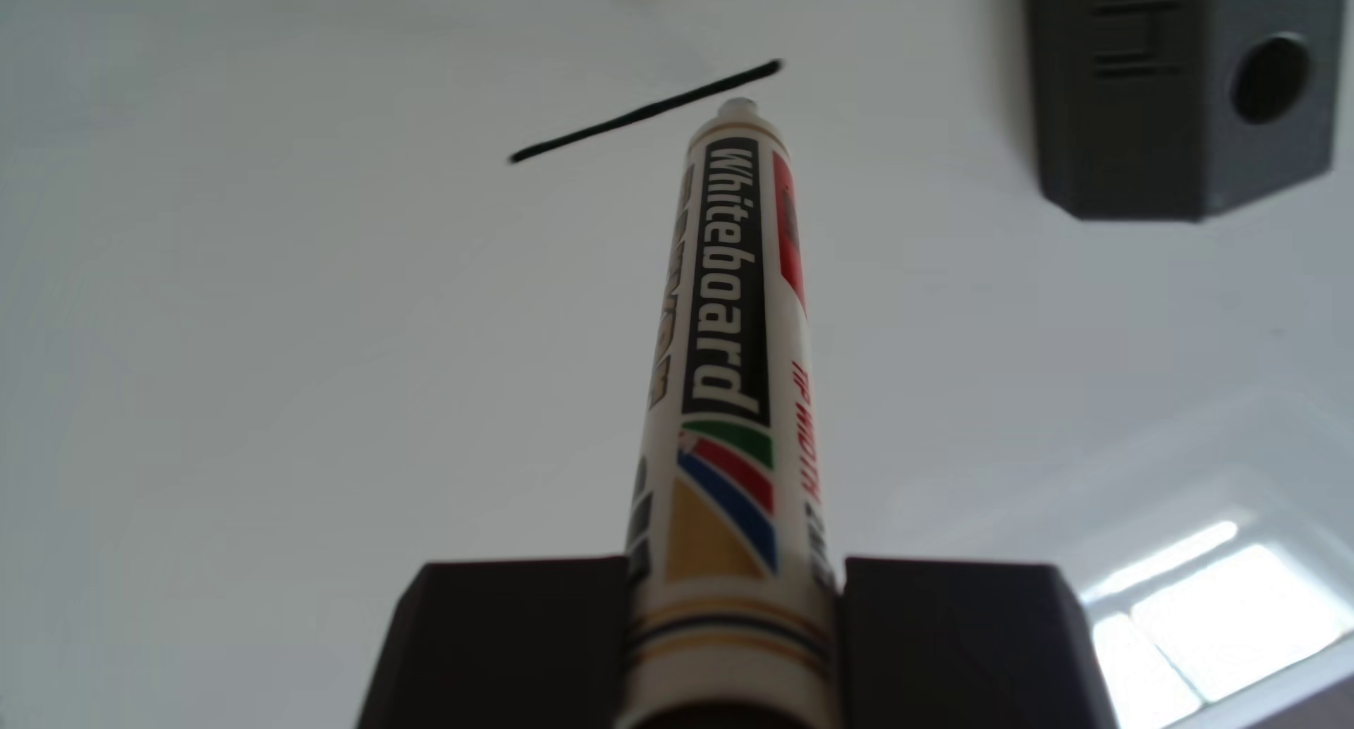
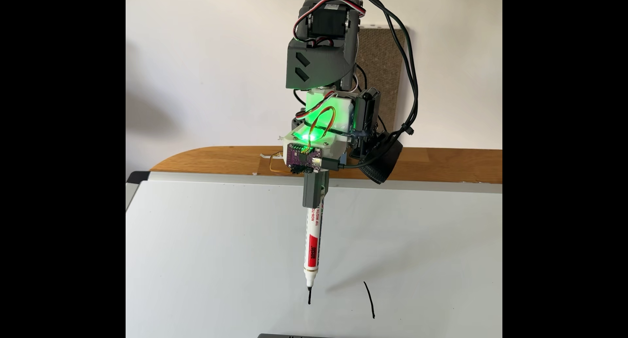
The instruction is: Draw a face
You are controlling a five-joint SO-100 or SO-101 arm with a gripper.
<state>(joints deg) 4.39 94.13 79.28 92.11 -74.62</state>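
Face strokes are few so far. In the other view, one straight dash (image 1: 645, 112) lies on the whiteboard (image 1: 293, 334) just past the tip of my marker (image 1: 722, 377), which my gripper (image 1: 733, 626) clamps between two dark blocks; a grey block (image 1: 1172, 114) sits at upper right. In the fixed view, the marker (image 2: 312, 249) tip touches a short fresh stroke (image 2: 309, 297), with a longer stroke (image 2: 369, 299) well apart to its right. I judge most of the face remains undrawn.
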